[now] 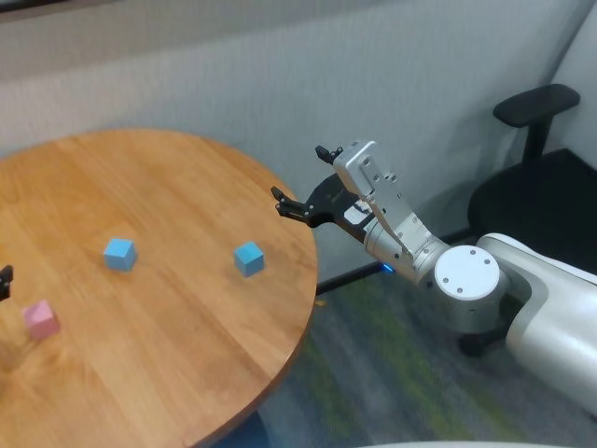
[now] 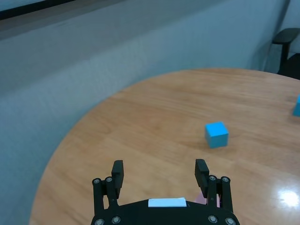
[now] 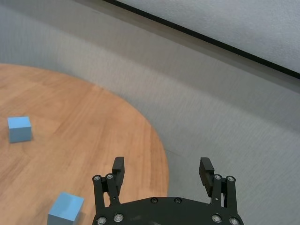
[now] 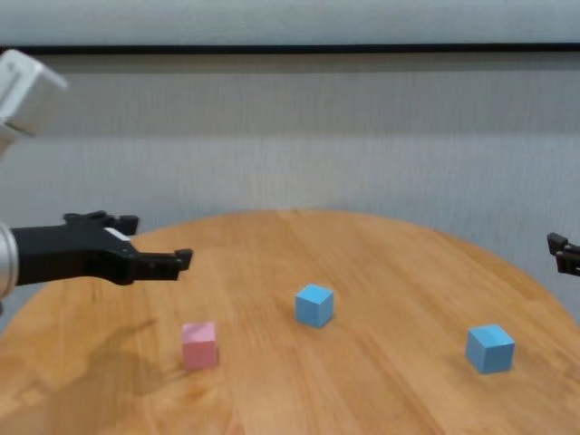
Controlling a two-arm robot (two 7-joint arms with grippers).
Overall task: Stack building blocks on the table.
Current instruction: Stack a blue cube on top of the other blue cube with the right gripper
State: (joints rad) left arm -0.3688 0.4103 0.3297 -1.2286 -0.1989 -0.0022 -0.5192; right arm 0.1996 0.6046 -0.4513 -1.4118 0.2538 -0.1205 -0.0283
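you have 3 blocks lying apart on the tabletop (image 1: 187, 373), none stacked. pink block (image 1: 41, 319) sits near the left edge; 1 light blue block (image 1: 119, 253) lies mid-tabletop, the other light blue block (image 1: 248, 258) farther right, near the right rim. your left claw (image 4: 154, 245) hovers above the tabletop at the left, just over the pink block, fingers spread, nothing between them. your right claw (image 1: 300, 179) hangs off the tabletop's right edge, fingers spread wide, holding nothing. an office chair (image 1: 541, 177) stands at the far right.
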